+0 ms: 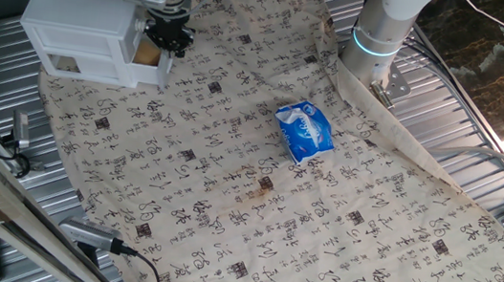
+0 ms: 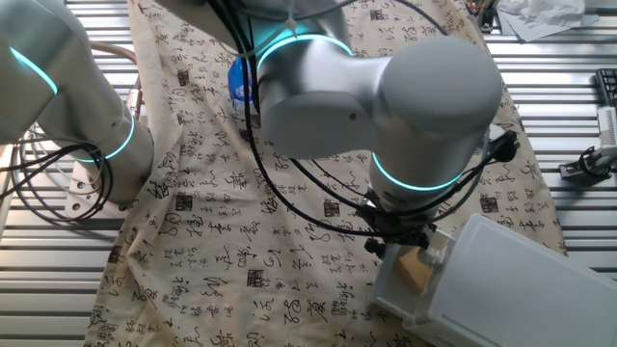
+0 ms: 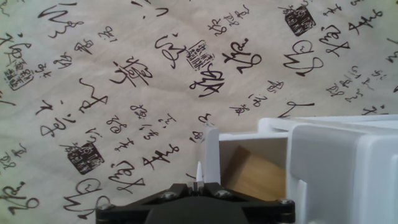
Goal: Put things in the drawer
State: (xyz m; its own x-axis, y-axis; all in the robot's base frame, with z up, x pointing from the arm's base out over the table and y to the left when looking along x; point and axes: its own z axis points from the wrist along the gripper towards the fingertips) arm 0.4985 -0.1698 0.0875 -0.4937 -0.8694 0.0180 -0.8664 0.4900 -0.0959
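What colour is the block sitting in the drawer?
Light tan wood, plain; the block shows best in the hand view, inside the white drawer.

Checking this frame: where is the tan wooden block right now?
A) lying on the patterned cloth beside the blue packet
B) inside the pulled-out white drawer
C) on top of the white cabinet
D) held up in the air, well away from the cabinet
B: the wooden block lies tilted inside the pulled-out drawer of the white cabinet, with the gripper right above it; the blue packet lies alone out on the cloth.
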